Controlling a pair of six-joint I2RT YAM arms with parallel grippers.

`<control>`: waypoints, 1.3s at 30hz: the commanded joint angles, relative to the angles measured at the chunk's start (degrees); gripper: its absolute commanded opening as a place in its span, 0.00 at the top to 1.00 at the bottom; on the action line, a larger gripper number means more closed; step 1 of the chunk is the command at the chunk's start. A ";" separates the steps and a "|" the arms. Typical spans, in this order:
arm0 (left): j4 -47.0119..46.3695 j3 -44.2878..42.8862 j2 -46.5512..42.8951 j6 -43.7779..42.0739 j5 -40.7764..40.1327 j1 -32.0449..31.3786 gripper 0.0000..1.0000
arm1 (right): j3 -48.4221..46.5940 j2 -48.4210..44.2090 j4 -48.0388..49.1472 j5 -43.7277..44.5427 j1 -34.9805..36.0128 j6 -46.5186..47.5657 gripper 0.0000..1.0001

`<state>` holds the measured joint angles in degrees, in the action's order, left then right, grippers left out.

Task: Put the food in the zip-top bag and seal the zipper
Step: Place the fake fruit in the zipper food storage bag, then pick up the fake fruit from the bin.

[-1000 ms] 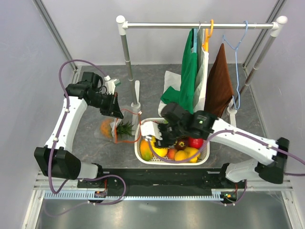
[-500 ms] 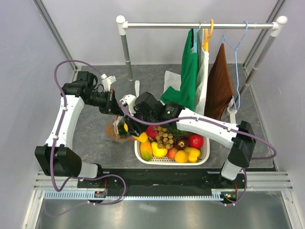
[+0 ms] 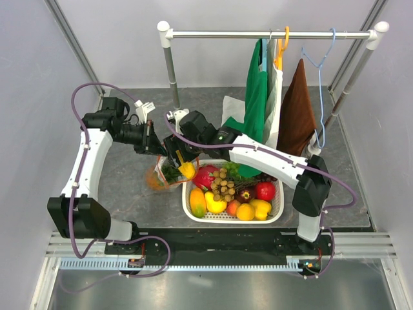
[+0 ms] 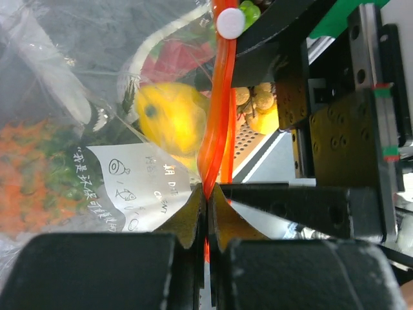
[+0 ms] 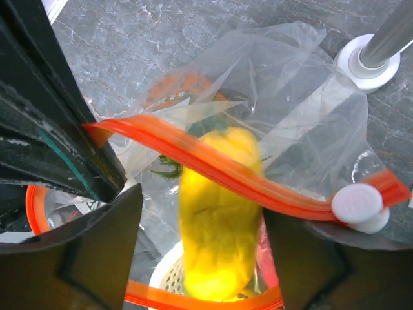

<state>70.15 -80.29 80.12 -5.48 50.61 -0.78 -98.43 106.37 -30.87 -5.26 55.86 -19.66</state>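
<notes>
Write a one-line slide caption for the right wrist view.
Yellow fruit at the zipper of the zip-top bag, right gripper open.

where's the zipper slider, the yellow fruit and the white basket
zipper slider [image 5: 356, 203], right wrist view, on its round white cap
yellow fruit [image 5: 216, 248], right wrist view, on its lower body
white basket [image 3: 222, 219], top external view, on its near rim

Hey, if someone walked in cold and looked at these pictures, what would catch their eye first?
Probably the yellow toy fruit, caught between the spread fingers of the right tool right at the mouth of the clear bag. Next comes the orange-red zipper strip, pinched in the left tool. Beside the bag, a white basket brims with colourful fruit.
</notes>
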 commanded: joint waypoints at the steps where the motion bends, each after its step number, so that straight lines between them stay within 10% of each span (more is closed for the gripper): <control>1: 0.25 -0.04 1.00 0.82 5.20 2.25 0.98 | -2.55 -0.63 0.11 1.22 0.39 0.32 0.15; 5: 0.25 0.14 1.71 0.82 6.08 3.58 0.98 | -2.47 -3.09 0.38 -4.66 0.39 3.30 0.02; 29: 1.30 -6.79 1.97 -0.32 3.62 4.82 0.98 | 13.71 -22.77 0.91 -5.81 2.24 24.04 0.13; 39: 2.54 -1.36 0.31 -1.47 3.35 4.99 0.98 | 23.54 -36.48 -28.69 -12.24 1.98 49.44 0.17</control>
<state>71.79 -82.32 82.19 -5.63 52.99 3.79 -80.47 72.95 -45.39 -16.27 57.89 19.20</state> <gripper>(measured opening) 0.022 0.851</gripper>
